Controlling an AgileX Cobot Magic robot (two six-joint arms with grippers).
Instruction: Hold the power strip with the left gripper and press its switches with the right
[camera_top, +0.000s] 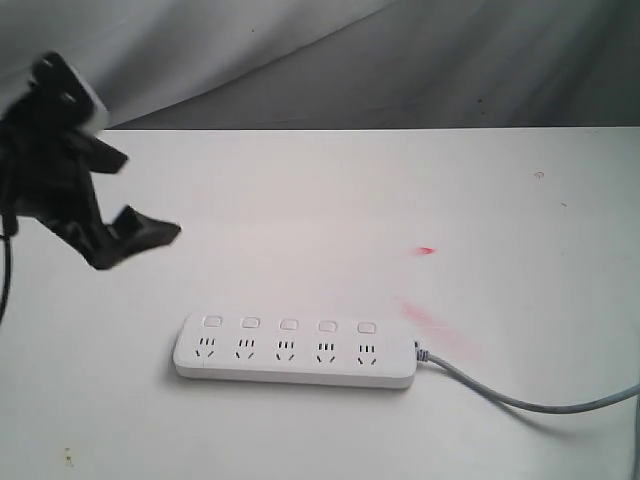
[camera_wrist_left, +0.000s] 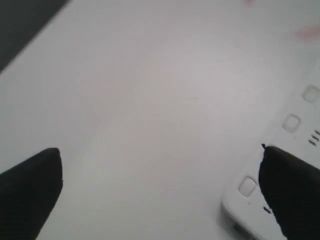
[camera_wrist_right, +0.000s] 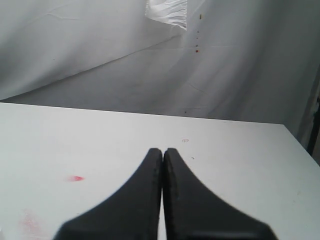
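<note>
The white power strip (camera_top: 295, 364) lies flat on the white table (camera_top: 330, 200), near its front. Its five switches (camera_top: 288, 325) run along its far edge, and the grey cord (camera_top: 520, 401) leaves to the right. My left gripper (camera_top: 150, 197) hangs in the air, open and holding nothing, above and to the left of the strip's left end. The left wrist view shows this gripper (camera_wrist_left: 160, 170) spread wide over bare table, with the strip's end (camera_wrist_left: 237, 204) and a switch (camera_wrist_left: 247, 186) beside one finger (camera_wrist_left: 292, 192). My right gripper (camera_wrist_right: 163, 151) is shut on nothing, over bare table; the exterior view does not show it.
Red smears (camera_top: 427, 250) mark the table to the right of and behind the strip, and one mark (camera_wrist_right: 76, 178) also shows in the right wrist view. A grey cloth backdrop (camera_top: 400, 60) hangs behind the table's far edge.
</note>
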